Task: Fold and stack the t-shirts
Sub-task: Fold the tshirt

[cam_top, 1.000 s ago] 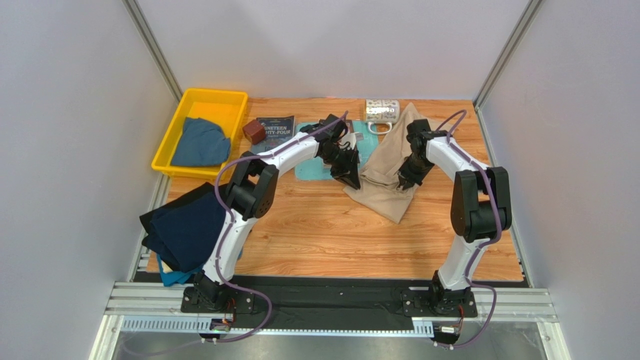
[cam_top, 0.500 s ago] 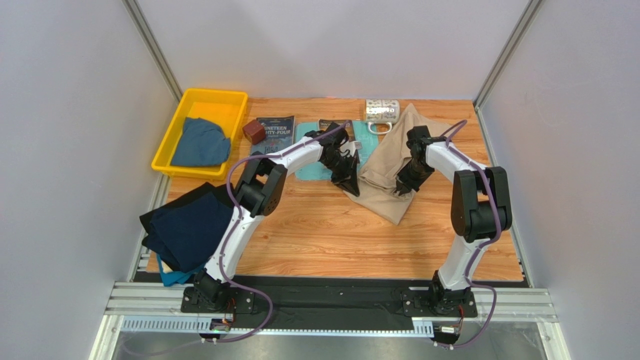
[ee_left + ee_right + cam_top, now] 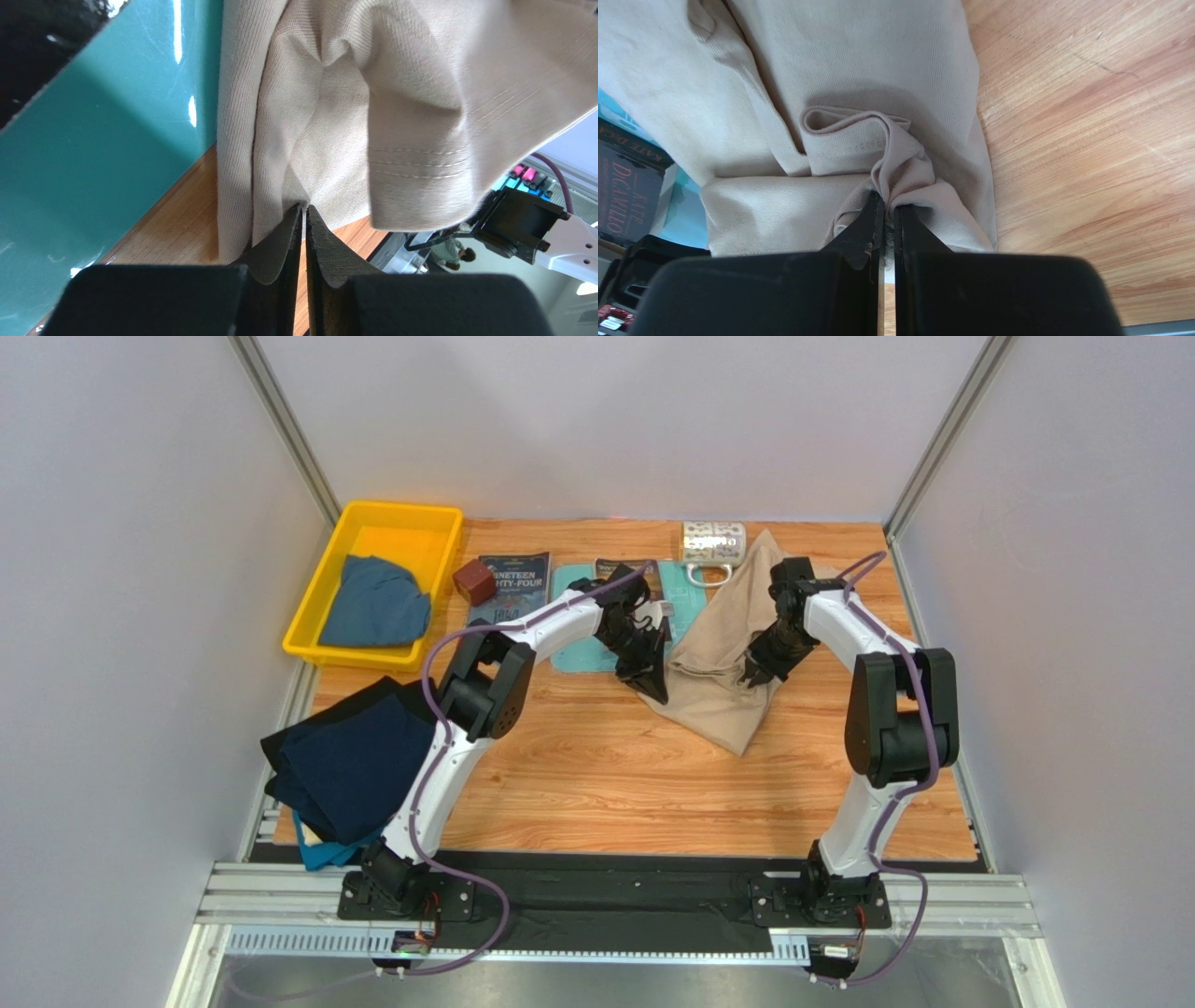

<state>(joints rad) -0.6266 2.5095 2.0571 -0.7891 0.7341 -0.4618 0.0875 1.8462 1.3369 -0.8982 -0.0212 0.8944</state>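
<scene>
From above, both arms reach toward the far middle of the table, elbows raised and wrists bent down. The left claw and right claw point down at opposite sides of the beige t-shirt, which lies crumpled between them, its left edge over the teal board. At far left, a yellow bin holds a dusty blue t-shirt. A navy t-shirt hangs over the table's near-left edge, with a teal t-shirt peeking out beneath it.

In the left wrist view, the left claw has its fingers drawn almost together, pinching a fold at the lower edge of the beige t-shirt. The cloth rises in folds from the tips. The teal board lies just beside it and bare table shows below.

In the right wrist view, the right claw is clamped tight on a bunched ridge of the beige t-shirt, and the cloth puckers at the fingertips. The shirt spreads away from the claw over the table. A dark book shows at the left edge.
</scene>
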